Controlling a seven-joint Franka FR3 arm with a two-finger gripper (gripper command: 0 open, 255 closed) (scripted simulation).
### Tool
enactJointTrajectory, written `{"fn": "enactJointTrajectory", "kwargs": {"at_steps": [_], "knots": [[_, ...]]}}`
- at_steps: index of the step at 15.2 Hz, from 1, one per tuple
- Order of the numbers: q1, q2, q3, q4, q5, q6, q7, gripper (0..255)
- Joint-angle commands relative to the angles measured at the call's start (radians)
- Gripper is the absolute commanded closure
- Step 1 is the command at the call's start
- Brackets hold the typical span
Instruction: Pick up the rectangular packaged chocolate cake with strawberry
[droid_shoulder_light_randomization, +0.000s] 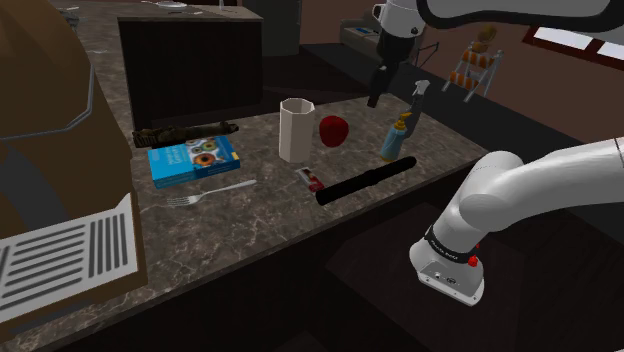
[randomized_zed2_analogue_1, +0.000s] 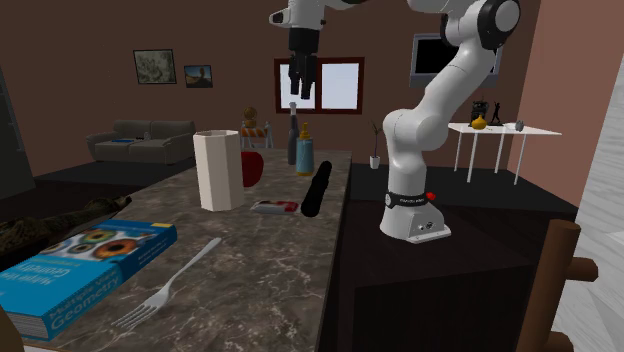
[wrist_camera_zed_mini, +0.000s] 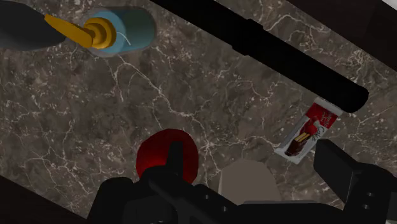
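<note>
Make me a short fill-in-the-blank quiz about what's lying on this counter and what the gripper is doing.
1. The packaged cake lies flat on the counter between the white cup and the long ____ rod.
2. The fork lies beside the ____ book.
3. The gripper hangs above the counter with its fingers ____, holding nothing.

Missing words: black; blue; open.

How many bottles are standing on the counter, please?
2. A blue bottle with a yellow top stands near the far end of the counter in the second exterior view; a dark bottle stands just beside it, on that view's left. The white cup could hide another.
</note>
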Motion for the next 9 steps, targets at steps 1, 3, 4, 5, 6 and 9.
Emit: {"fn": "enactJointTrajectory", "kwargs": {"at_steps": [1, 3, 4, 5, 6, 9], "knots": [[0.000, 0.000, 0.000, 0.000, 0.000, 0.000, 0.000, 0], [-0.001, 0.019, 0.026, -0.040, 0.025, 0.050, 0.060, 0], [-0.001, 0.031, 0.039, -0.058, 0.037, 0.075, 0.089, 0], [-0.001, 0.044, 0.053, -0.075, 0.049, 0.101, 0.119, 0], [0.000, 0.059, 0.066, -0.091, 0.061, 0.128, 0.148, 0], [0.000, 0.115, 0.107, -0.129, 0.097, 0.212, 0.236, 0]]}}
